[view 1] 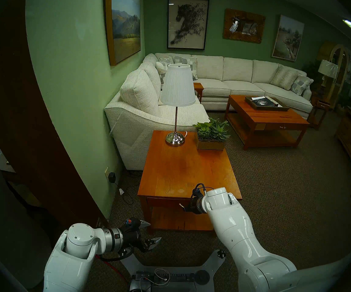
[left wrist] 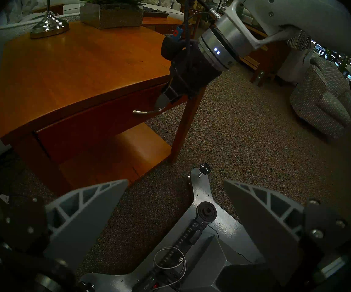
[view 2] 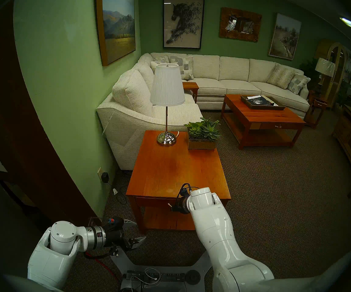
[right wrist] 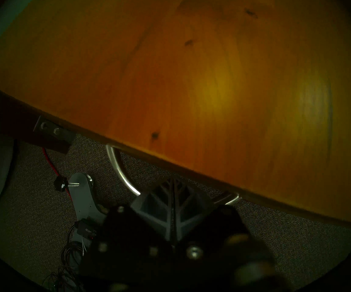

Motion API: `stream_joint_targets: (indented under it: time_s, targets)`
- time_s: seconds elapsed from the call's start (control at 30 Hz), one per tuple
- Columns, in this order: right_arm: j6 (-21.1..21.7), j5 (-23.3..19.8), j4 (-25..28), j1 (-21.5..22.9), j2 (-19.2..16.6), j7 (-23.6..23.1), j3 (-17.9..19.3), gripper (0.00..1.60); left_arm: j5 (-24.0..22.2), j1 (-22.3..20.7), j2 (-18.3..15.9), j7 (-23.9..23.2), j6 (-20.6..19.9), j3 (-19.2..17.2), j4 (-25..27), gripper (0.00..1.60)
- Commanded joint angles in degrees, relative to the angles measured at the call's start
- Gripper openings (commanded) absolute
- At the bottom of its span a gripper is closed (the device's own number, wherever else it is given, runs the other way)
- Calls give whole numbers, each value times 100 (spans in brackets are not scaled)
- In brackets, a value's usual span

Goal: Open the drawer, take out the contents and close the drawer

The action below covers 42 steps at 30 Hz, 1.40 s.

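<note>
The drawer is a shallow orange-brown front under the top of the near end table, and it looks pushed in. Its curved silver handle sticks out at the front centre. My right gripper is shut, its joined fingertips tucked against the handle from above; the bar passes behind them in the right wrist view. My left gripper hangs open and empty, at about table-top height off the table's front left leg. The contents are hidden.
A lamp and a succulent planter stand at the table's far end. A lower shelf lies under the drawer. The sofa flanks the table; a coffee table stands beyond. My base and cables sit on the carpet.
</note>
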State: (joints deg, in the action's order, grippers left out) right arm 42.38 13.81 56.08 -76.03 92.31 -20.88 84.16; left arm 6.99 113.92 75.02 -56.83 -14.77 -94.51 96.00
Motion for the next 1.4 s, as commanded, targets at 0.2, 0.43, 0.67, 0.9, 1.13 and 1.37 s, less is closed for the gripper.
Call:
stream_joint_targets:
  time_s: [0.2,0.43,0.67,0.9,1.13,1.37]
  targets:
    - [675,112,168,-50,-85,-314,-268,0,-33,-265,-2,-81,-23,26,-6,160]
    - [868,99,646,-486,-175,-396,-276,0,-37,-342,6,-95,-20,21,-77,160]
    - [1017,91,1168,-940,-241,-441,-268,0,-29,-397,11,-113,-11,35,-105,160]
    - [1089,62,1553,-1410,-306,-477,-208,0,8,-464,22,-117,-17,97,-158,160]
    - [1113,60,1834,-1742,-318,-488,-151,0,34,-520,28,-115,-11,184,-177,160]
    - [1121,79,2142,-2027,-286,-447,-96,0,33,-545,18,-120,-5,231,-197,160]
